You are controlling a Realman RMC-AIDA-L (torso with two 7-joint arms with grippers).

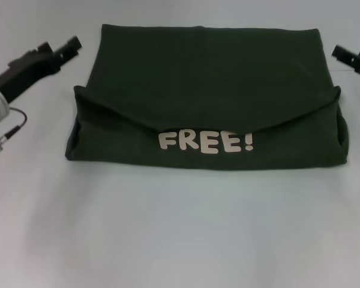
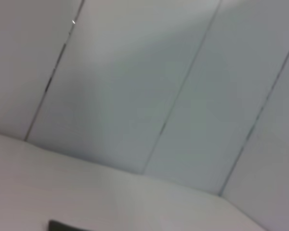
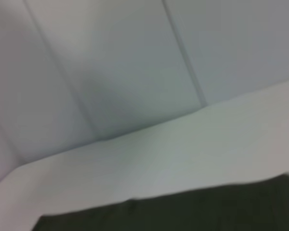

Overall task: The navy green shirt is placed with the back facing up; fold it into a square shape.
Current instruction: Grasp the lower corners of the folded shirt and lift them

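- The shirt (image 1: 207, 90) lies flat in the middle of the white surface (image 1: 180, 228), already folded into a wide rectangle.
- A curved flap comes down over the near part, and the cream letters "FREE!" (image 1: 205, 143) show just under its edge.
- The left gripper (image 1: 69, 48) hovers just beside the shirt's far left corner and does not touch it. Its fingers are spread apart and hold nothing.
- The right gripper (image 1: 348, 55) is near the far right corner, also apart from the cloth. Whether its fingers are spread or pressed together I cannot tell.
- The cloth looks soft, light and limp. I judge it will sag and slide when lifted, and it will keep no shape alone.
- It is not fragile, so a firm pinch does no harm.
- To make a square, I think one side edge should be pinched through all layers at its corners and carried over to the other side.
- A thin pinch may take only the top layer and open the fold.
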